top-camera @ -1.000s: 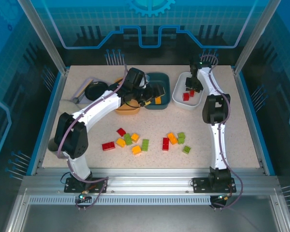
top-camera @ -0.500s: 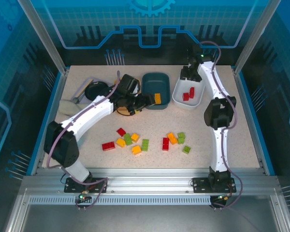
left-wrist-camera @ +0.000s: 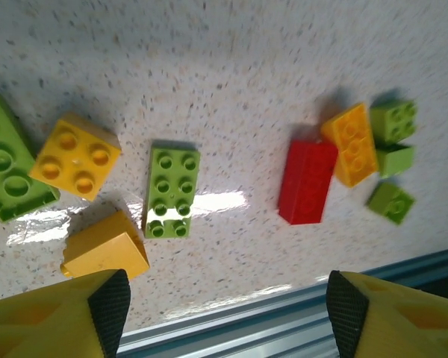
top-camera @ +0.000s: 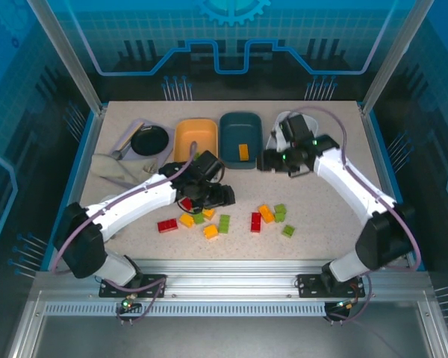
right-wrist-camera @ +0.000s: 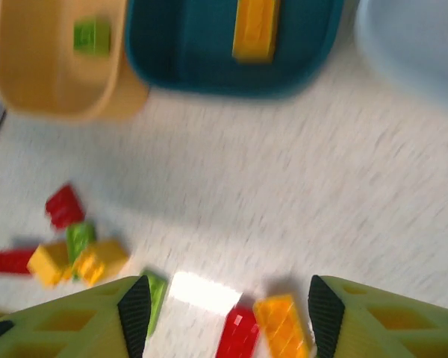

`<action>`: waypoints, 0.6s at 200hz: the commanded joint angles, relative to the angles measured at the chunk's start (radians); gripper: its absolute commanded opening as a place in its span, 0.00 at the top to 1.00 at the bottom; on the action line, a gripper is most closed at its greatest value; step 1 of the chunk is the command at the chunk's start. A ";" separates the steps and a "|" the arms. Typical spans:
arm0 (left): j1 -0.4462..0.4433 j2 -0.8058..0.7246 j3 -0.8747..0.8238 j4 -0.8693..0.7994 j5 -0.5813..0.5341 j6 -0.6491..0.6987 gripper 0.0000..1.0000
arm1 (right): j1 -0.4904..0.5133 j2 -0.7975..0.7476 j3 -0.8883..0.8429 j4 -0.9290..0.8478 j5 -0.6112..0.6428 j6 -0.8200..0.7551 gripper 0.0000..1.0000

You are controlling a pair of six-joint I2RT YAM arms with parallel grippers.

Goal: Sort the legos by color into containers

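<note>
Legos (top-camera: pixel 224 223), small studded plastic bricks in red, green and yellow-orange, lie loose on the speckled bench (top-camera: pixel 321 224) in two clusters near its front edge, well apart from the tubs at the back. Three shallow rounded-rectangular tubs stand there in a row: the orange tub (top-camera: pixel 196 134), the dark teal tub (top-camera: pixel 231 127) just beside it, and the white tub (right-wrist-camera: pixel 411 45), which the right arm largely covers in the top view. One yellow-orange brick (top-camera: pixel 243 151) lies in the dark teal tub. The right wrist view, blurred, shows a single green brick (right-wrist-camera: pixel 92 36) in the orange tub. What the white tub holds cannot be told.

The left gripper (top-camera: pixel 218 195) hangs low over the left cluster, its fingers (left-wrist-camera: pixel 97 298) released and holding nothing. Ahead of them, in the left wrist view, a green two-by-four brick (left-wrist-camera: pixel 168 192) lies flat. A yellow square brick (left-wrist-camera: pixel 75 155) is just to its left, and a long red brick (left-wrist-camera: pixel 308 181) touches an orange brick (left-wrist-camera: pixel 351 143) to its right. The right gripper (top-camera: pixel 269 159) hovers by the front of the dark teal and white tubs, its fingers (right-wrist-camera: pixel 325 306) likewise spread and empty. A round black bowl (top-camera: pixel 150 139) sits left of the orange tub.
</note>
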State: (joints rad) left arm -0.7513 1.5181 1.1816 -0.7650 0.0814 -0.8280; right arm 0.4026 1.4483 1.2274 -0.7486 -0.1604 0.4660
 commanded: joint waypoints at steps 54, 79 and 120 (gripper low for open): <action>-0.101 0.267 0.122 -0.114 -0.141 0.003 0.29 | 0.066 -0.405 -0.380 0.081 -0.280 0.106 0.18; -0.100 0.322 0.146 -0.115 -0.150 0.019 0.33 | 0.058 -0.444 -0.385 0.038 -0.280 0.102 0.19; -0.102 0.383 0.161 -0.117 -0.152 0.033 0.36 | 0.040 -0.485 -0.390 0.003 -0.273 0.100 0.20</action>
State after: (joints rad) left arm -0.8482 1.8656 1.3148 -0.8436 -0.0456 -0.8173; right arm 0.4572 0.9916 0.8474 -0.7086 -0.4061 0.5583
